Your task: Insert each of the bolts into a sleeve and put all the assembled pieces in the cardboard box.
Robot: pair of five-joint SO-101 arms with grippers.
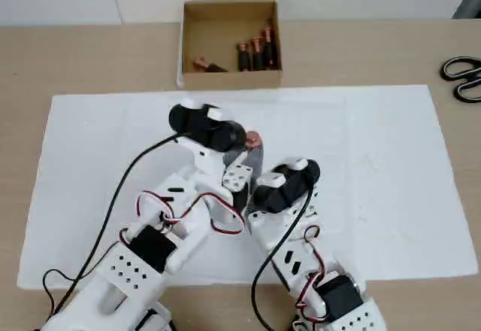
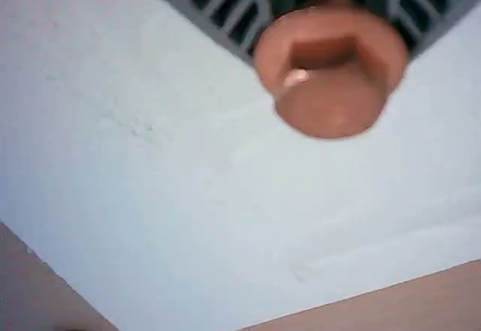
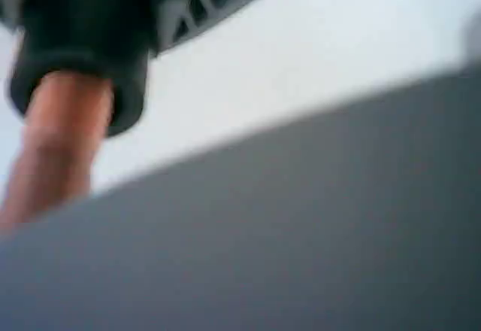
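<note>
The two arms meet over the middle of the white sheet point(image 1: 376, 180). My left gripper point(image 1: 252, 150) is shut on a copper bolt point(image 1: 254, 140). In the left wrist view the bolt's round head point(image 2: 331, 75) sits between ribbed grey fingers point(image 2: 218, 0). My right gripper point(image 1: 254, 184) is shut on a black sleeve point(image 3: 83, 45), and the bolt's copper shaft point(image 3: 56, 143) sticks into the sleeve's open end. The cardboard box point(image 1: 188, 41) stands behind the sheet and holds several assembled black and copper pieces point(image 1: 255, 53).
Black scissors point(image 1: 462, 75) lie on the wooden table at the far right. The sheet is bare to the right and left of the arms. A blurred grey surface point(image 3: 301, 241) lies close in the right wrist view. Cables point(image 1: 120, 195) trail from both arms.
</note>
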